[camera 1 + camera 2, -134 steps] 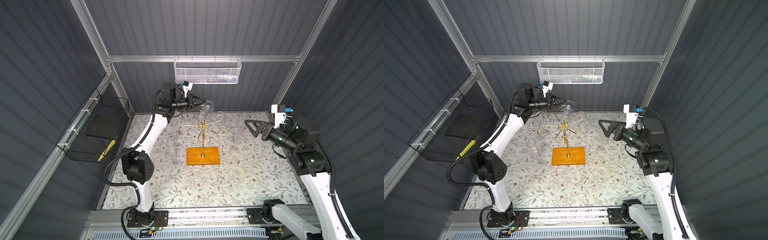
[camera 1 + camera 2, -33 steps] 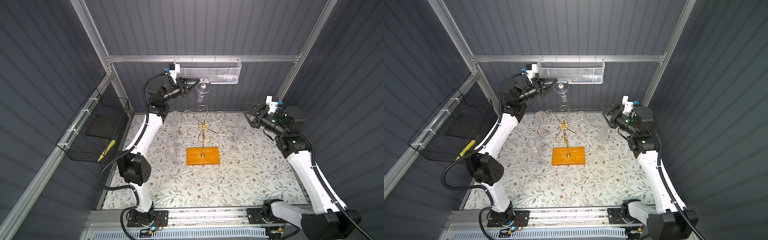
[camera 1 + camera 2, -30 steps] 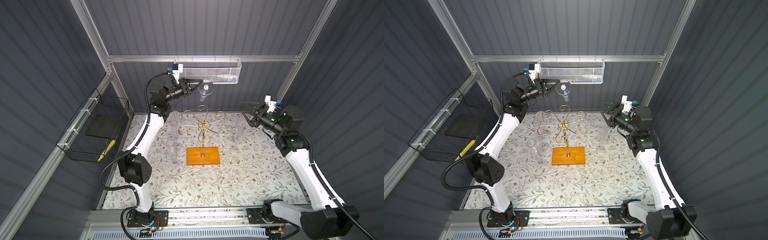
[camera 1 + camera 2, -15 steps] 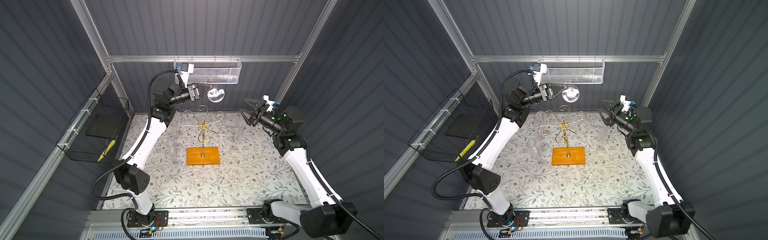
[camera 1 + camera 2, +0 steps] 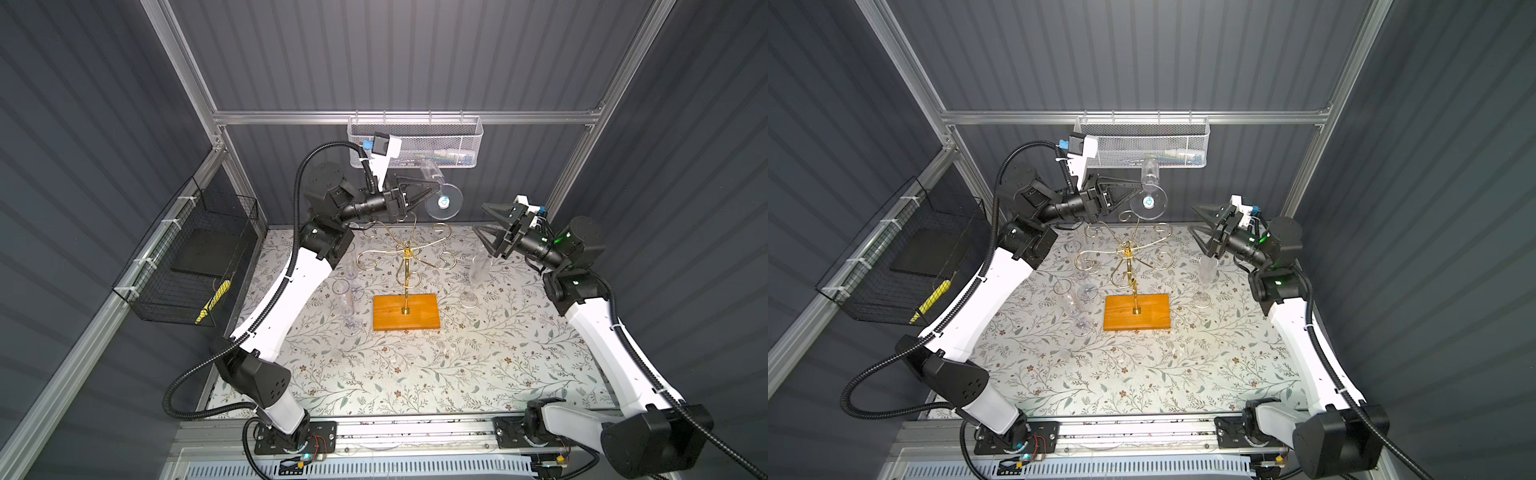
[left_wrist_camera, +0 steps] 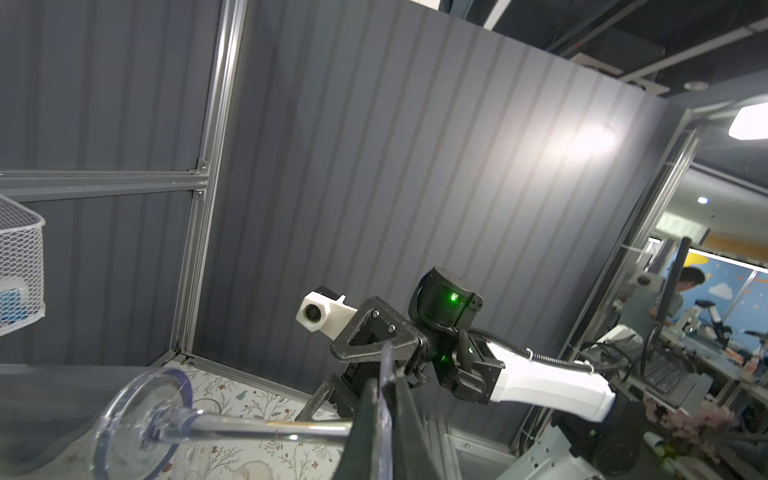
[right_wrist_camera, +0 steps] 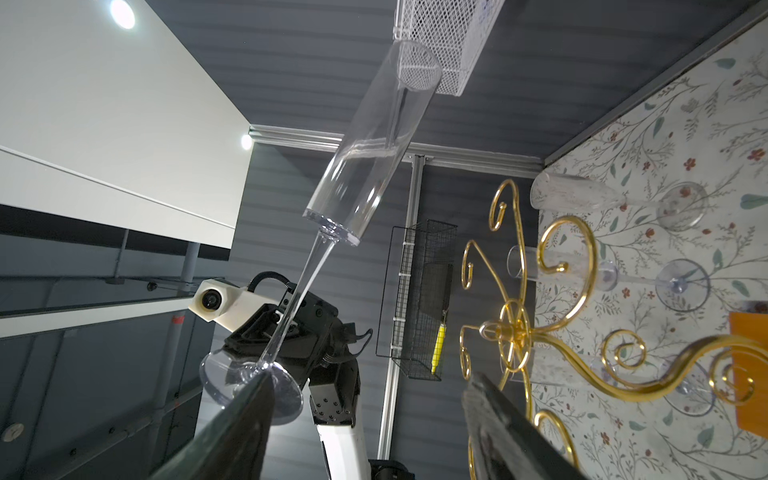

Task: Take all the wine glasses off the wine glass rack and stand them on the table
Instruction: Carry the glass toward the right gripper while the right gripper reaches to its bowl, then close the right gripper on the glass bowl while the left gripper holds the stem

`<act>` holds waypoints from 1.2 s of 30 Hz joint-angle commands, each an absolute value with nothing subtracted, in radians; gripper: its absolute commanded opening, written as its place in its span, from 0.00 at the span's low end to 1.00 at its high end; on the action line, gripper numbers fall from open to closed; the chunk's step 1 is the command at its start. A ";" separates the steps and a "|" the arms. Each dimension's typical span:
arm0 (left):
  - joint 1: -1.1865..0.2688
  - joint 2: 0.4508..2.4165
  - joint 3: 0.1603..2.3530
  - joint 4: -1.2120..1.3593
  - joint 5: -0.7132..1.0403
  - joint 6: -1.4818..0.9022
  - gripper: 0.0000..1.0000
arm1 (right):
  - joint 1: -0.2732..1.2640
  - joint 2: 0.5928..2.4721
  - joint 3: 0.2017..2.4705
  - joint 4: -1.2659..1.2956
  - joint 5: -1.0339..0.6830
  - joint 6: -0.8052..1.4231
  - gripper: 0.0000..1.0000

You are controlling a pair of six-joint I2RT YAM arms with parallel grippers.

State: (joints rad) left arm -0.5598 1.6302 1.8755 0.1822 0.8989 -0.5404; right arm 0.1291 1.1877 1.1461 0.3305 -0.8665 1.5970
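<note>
The wine glass point(image 5: 444, 202), a clear flute, hangs in the air above and behind the wine glass rack point(image 5: 406, 274), off its gold arms. My left gripper point(image 5: 434, 189) is shut on its stem point(image 6: 270, 428). The bowl point(image 5: 1150, 172) points at the back wall and the round foot point(image 5: 1148, 203) faces up toward the top views. My right gripper point(image 5: 481, 218) stands open a short way right of the foot and does not touch it. In the right wrist view the wine glass point(image 7: 374, 141) stretches away beyond the open right gripper point(image 7: 370, 380), next to the rack's scrolls point(image 7: 515, 328).
A white mesh basket point(image 5: 415, 143) hangs on the back wall just behind the held glass. Other clear glasses stand on the flowered table, two left of the rack's wooden base point(image 5: 345, 299) and one to its right point(image 5: 478, 270). A black wire basket point(image 5: 187, 266) hangs on the left wall.
My left arm has carried the glass to the right and up, turning its foot upward. The right gripper has come slightly nearer and its jaws have narrowed a bit.
</note>
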 commanded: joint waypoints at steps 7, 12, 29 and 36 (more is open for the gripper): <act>-0.639 1.556 1.828 0.126 0.905 -0.323 0.00 | 0.153 1.141 1.129 0.342 -0.915 1.586 0.75; -0.696 1.529 1.812 0.085 0.886 -0.241 0.00 | 0.150 1.151 1.103 0.423 -0.907 1.631 0.79; -0.812 1.464 1.716 -0.004 0.860 -0.098 0.00 | 0.150 1.196 1.094 0.582 -0.894 1.700 0.84; -0.831 1.456 1.697 -0.031 0.877 -0.076 0.00 | 0.149 1.211 1.092 0.608 -0.896 1.709 0.84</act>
State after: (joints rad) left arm -0.8219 1.4925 1.7031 -0.0376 0.8612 -0.1154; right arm 0.1486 1.2045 1.0992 0.5541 -0.8909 1.7023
